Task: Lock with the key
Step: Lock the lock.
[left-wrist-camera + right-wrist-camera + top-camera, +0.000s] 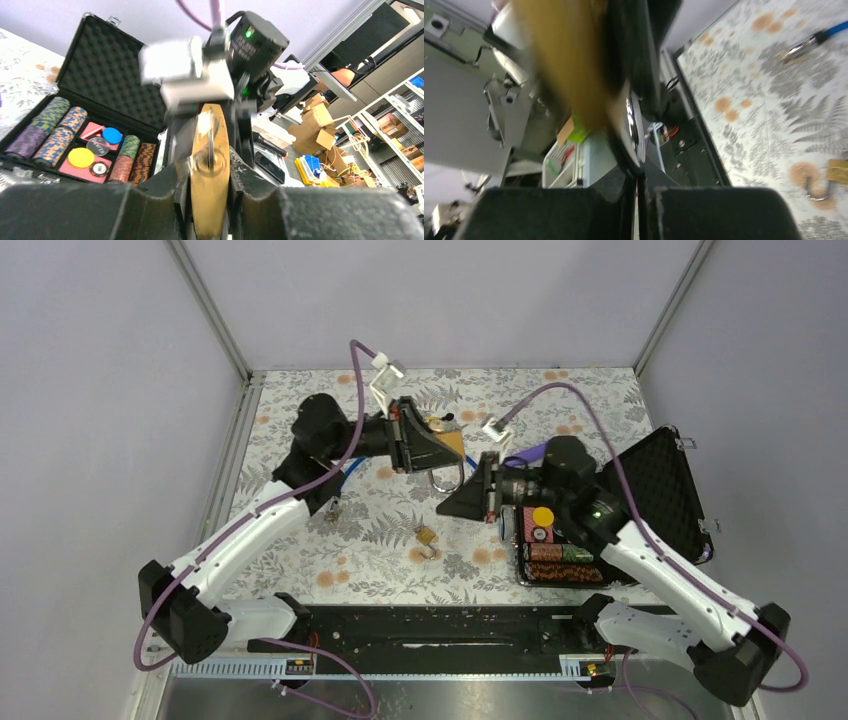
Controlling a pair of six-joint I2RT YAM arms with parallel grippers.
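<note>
brass padlock (pixel 210 150): clamped in left gripper (pixel 209 212), held above counter (pixel 380 560). right gripper (pixel 452 504): closed together, just beside padlock's shackle.

The padlock (pixel 210 200) is showing a smooth, dull-gold brass body, its shackle (pixel 446 490) gleaming as polished steel. The case lid (pixel 112 75) is showing matt black dimpled foam; the tablecloth (pixel 380 530) is looking smooth and matt.

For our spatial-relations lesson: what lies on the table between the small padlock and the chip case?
Only bare flowered cloth; the top view shows that stretch from small padlock to chip case.
</note>
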